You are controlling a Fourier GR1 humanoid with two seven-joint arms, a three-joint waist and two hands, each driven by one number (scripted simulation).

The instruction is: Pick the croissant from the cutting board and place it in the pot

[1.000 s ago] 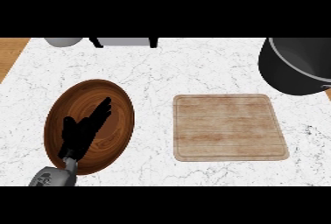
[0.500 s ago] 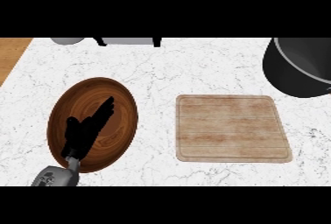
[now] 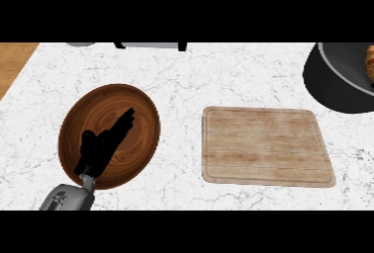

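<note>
The wooden cutting board (image 3: 267, 146) lies bare at the centre right of the counter. At the right edge stands the black pot (image 3: 340, 79), and a sliver of the golden croissant (image 3: 369, 60) shows inside it, cut off by the view's border. My left hand (image 3: 104, 143) hovers over a brown wooden plate (image 3: 142, 111) at the left, fingers straight and open, holding nothing. My right hand does not show in the view.
A grey and dark object (image 3: 150, 45) sits along the counter's far edge. The white marble counter ends at the far left, where a wooden floor strip (image 3: 15, 62) shows.
The view has drifted slightly, so the pot sits further right and the croissant's edge now shows inside it. My left hand has stayed over the plate.
</note>
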